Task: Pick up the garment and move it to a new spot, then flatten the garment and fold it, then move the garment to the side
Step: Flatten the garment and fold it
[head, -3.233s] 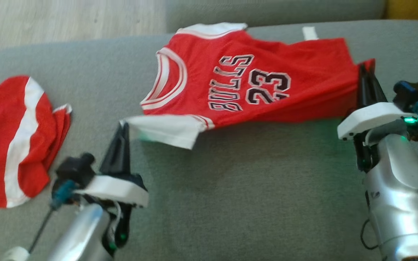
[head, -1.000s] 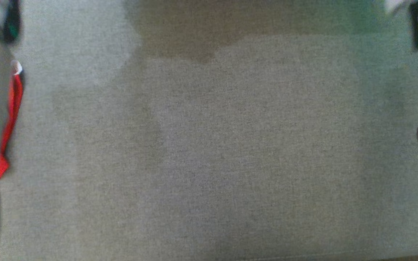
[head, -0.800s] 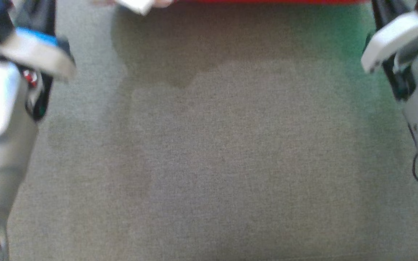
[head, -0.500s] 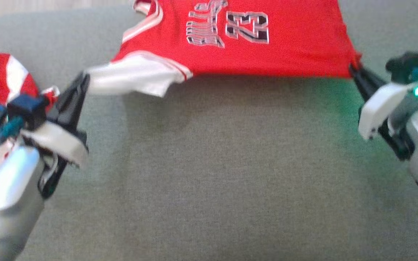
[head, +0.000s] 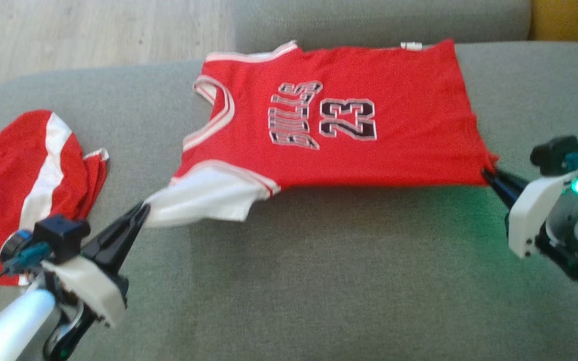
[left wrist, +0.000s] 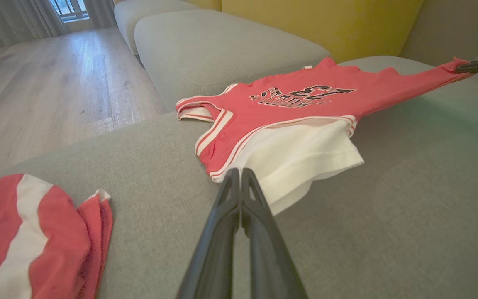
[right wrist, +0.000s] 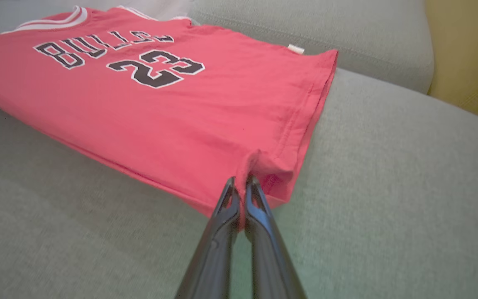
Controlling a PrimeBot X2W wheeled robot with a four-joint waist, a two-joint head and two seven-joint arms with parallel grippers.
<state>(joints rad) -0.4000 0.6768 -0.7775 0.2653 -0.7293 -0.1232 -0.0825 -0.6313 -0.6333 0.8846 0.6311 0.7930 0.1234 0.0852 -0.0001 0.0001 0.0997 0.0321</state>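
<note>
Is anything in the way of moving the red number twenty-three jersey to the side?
To the robot's left, yes: a crumpled red-and-white cloth lies on the grey fabric cushion there. Rightward nothing visible blocks the red printed jersey, which the left gripper and right gripper both pinch.

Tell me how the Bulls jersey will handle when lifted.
Probably floppy: the jersey drapes from the left hand and right hand onto the sofa. Likely light: two corner pinches hold its edge up. The white sleeve droops, so may swing.
</note>
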